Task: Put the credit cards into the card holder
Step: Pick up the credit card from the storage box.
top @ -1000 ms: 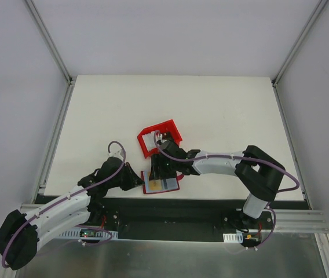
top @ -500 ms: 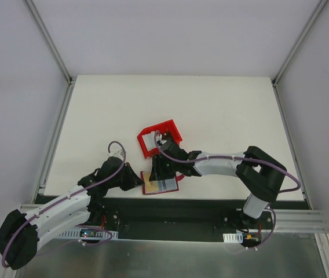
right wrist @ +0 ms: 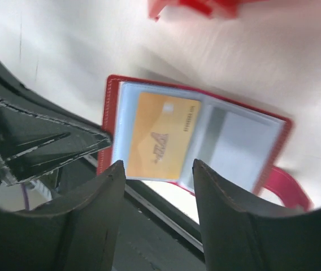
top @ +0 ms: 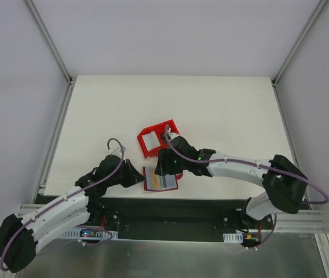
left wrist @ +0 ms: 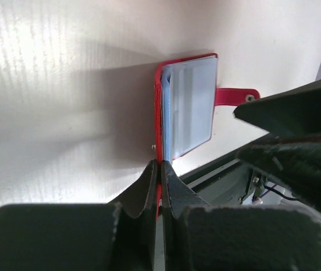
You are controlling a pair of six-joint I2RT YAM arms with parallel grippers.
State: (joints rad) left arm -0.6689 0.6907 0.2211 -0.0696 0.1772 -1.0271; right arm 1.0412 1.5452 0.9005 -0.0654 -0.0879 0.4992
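The dark-red card holder (top: 173,186) lies open at the table's near edge, its snap tab (left wrist: 237,96) sticking out. A yellowish credit card (right wrist: 160,135) lies in one half's pale sleeve; the other half (right wrist: 235,148) shows grey-blue. My left gripper (left wrist: 160,166) is shut on the holder's edge (left wrist: 159,113), pinning it from the left. My right gripper (right wrist: 156,169) hovers just above the holder (right wrist: 111,113), open, with nothing between its fingers (right wrist: 115,178). From above, the right gripper (top: 165,167) sits at the holder's far side and the left gripper (top: 138,176) at its left.
A bright red open-fronted bin (top: 154,138) stands just behind the right gripper, blurred at the top of the right wrist view (right wrist: 194,7). The table's near edge and the black base rail (top: 176,207) run right below the holder.
The right arm has swung its elbow out to the right and its gripper has drawn slightly back toward the bin. The left gripper and the holder stay where they were.
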